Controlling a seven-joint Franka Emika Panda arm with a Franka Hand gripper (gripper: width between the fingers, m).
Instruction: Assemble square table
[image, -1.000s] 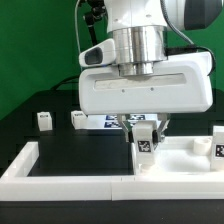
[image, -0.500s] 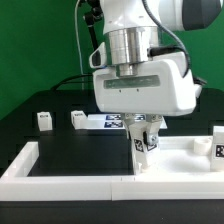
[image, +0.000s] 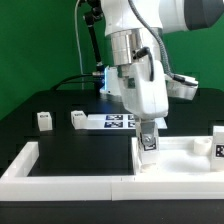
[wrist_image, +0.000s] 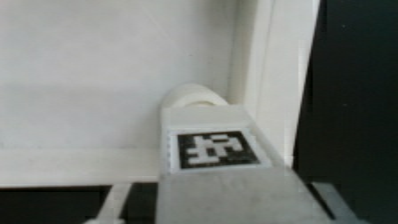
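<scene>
White block leg (image: 148, 142) bearing a black-and-white tag stands on a corner of the white plastic square panel (image: 186, 158), mid black bench (image: 80, 146). The gripper (image: 148, 131) has its jaws pinching it. Within the last second the wrist has swung round roughly a quarter turn, so the leg is probably being screwed in.

The black surface (image: 70, 145) carries a small white leg (image: 43, 120) and a second leg (image: 78, 119), standing apart toward the exterior view's left. Just beside the second leg lies the flat marker board (image: 115, 122). A white border wall (image: 70, 180) runs along the near edge. The white panel (image: 182, 158) lies at the exterior view's right, against that wall.
</scene>
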